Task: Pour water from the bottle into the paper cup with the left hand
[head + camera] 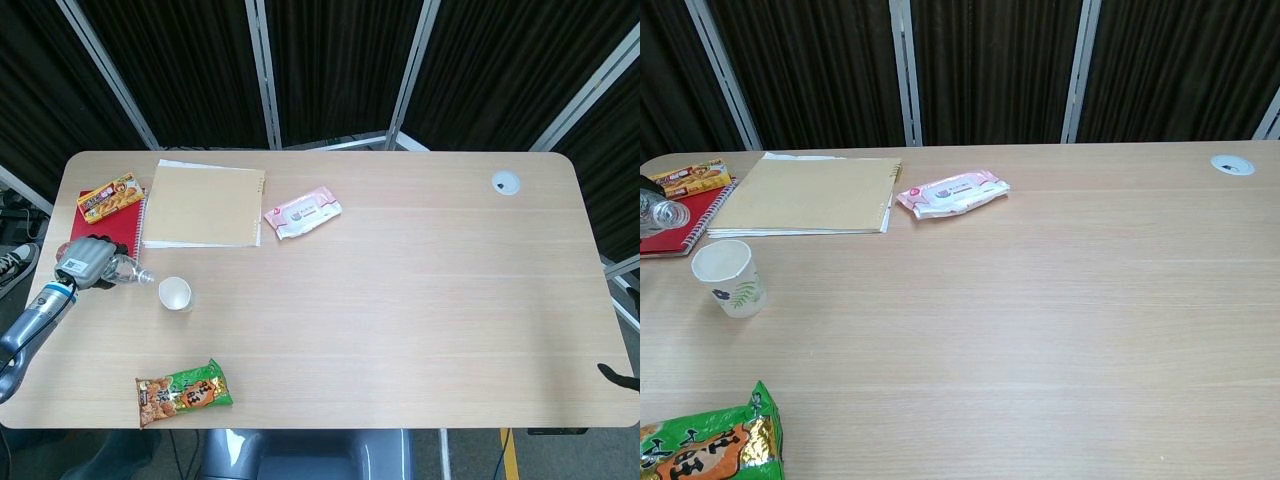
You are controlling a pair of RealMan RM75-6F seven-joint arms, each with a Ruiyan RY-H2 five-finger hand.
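Snack packet [705,445] in foreground, pour pending.
Left hand [88,261] grips tilted bottle [125,269], its mouth just short of the upright paper cup [175,293].

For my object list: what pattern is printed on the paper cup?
White paper cup with a dark leaf motif; chest view.
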